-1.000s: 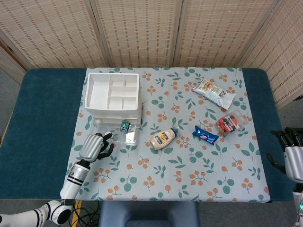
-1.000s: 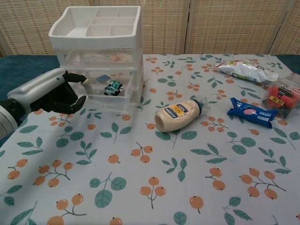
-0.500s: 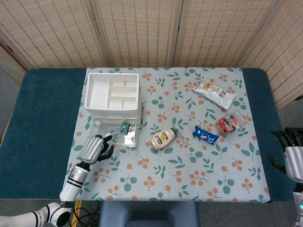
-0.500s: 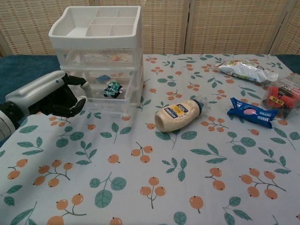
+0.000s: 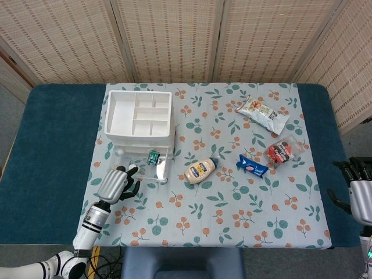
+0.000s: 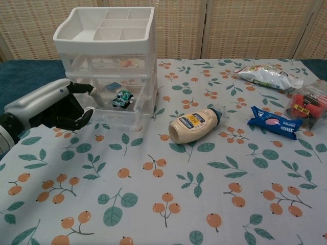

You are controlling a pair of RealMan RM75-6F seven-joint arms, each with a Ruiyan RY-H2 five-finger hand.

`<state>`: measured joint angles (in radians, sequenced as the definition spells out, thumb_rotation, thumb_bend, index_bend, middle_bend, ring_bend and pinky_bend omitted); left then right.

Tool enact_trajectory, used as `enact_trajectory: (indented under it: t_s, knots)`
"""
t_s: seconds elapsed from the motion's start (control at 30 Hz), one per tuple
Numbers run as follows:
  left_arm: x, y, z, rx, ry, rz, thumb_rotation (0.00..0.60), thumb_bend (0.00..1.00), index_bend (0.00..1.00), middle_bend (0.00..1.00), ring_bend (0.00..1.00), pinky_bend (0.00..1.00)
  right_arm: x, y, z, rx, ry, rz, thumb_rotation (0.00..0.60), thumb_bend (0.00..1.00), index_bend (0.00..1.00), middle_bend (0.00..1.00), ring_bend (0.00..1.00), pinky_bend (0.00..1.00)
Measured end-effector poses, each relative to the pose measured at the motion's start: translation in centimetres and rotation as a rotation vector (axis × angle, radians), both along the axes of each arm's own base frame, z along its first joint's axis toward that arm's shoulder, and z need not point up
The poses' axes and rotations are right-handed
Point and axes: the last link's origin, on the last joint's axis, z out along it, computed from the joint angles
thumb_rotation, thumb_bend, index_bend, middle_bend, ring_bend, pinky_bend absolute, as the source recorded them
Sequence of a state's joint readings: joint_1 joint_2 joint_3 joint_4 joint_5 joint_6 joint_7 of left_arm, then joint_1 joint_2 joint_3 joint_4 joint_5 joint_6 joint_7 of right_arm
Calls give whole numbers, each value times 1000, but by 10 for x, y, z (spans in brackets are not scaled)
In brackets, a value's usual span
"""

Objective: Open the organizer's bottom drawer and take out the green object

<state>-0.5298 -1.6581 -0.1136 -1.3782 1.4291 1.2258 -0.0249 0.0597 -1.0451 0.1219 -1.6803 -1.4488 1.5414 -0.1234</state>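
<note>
The white organizer (image 5: 139, 113) (image 6: 104, 30) stands at the back left of the floral cloth. Its clear bottom drawer (image 5: 139, 172) (image 6: 118, 118) is pulled part way out toward me. Inside the drawer lies the small green object (image 5: 153, 156) (image 6: 121, 98), uncovered. My left hand (image 5: 116, 183) (image 6: 56, 107) has its fingers curled on the drawer's front edge. Off the table's right edge my right hand (image 5: 356, 195) hangs with its fingers apart, holding nothing; the chest view does not show it.
A mayonnaise bottle (image 5: 200, 171) (image 6: 194, 124) lies right of the drawer. Further right are a blue packet (image 5: 253, 165) (image 6: 273, 122), a red pack (image 5: 281, 152) (image 6: 309, 104) and a snack bag (image 5: 263, 113) (image 6: 268, 76). A woven screen stands behind the table.
My left hand has drawn back toward me and the bottom drawer has slid further out with it, carrying the green object along. The right hand has not moved.
</note>
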Motion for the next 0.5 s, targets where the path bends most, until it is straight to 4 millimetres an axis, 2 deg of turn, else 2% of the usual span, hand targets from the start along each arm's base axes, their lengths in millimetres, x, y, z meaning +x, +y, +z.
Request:
enact_trajectory:
  t_s: [0.27, 0.5]
  knots:
    - [4, 4, 14, 40, -17, -36, 600, 535, 362, 953, 1000, 1000, 0, 0, 1, -2, 4, 2, 600, 289, 201, 267, 162, 253]
    - [18, 29, 37, 70, 49, -155, 600, 522, 428, 953, 1000, 1000, 2, 1, 1, -2, 4, 8, 600, 289, 201, 267, 163, 253]
